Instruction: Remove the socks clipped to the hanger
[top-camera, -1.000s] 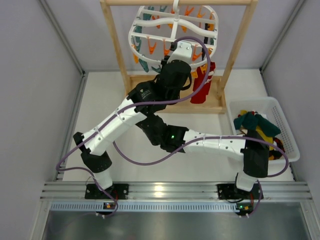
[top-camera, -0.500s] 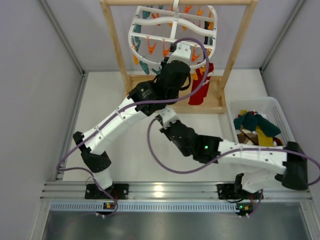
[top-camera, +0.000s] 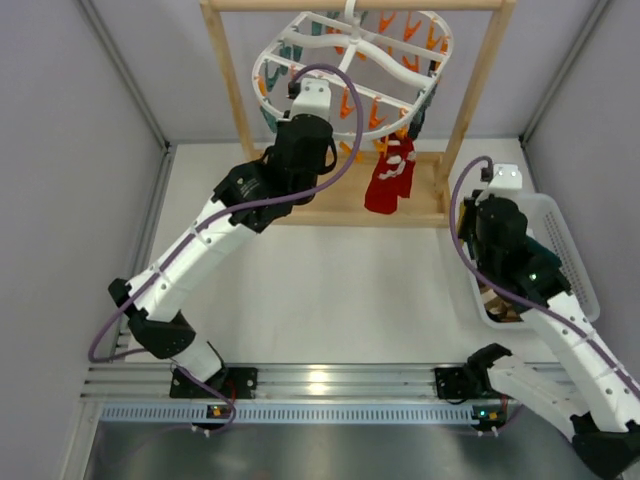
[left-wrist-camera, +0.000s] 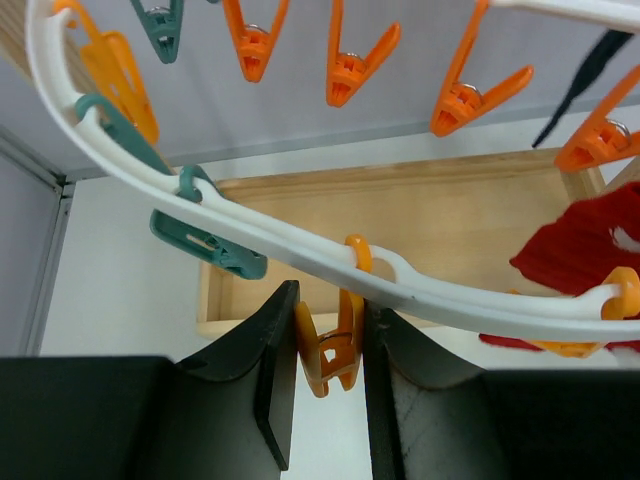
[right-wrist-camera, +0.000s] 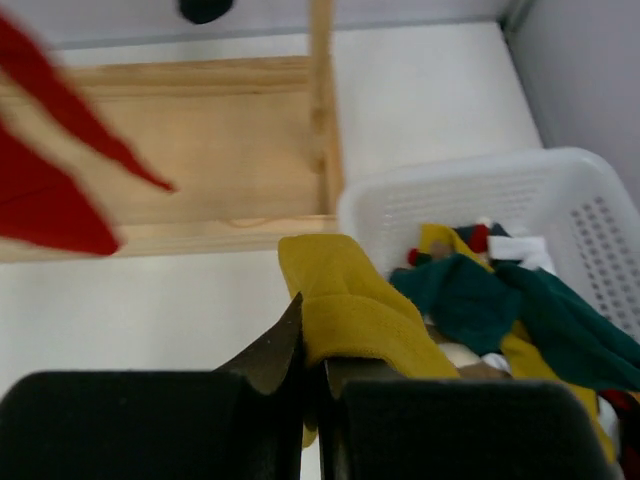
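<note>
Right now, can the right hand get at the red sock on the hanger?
Probably not yet: the right hand is shut on a mustard sock near the basket and must drop it first. The wooden post may also crowd its path to the red sock.

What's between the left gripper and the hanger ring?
An orange clip, hanging from the hanger ring between the fingers of the left gripper; left wrist view shows it.
</note>
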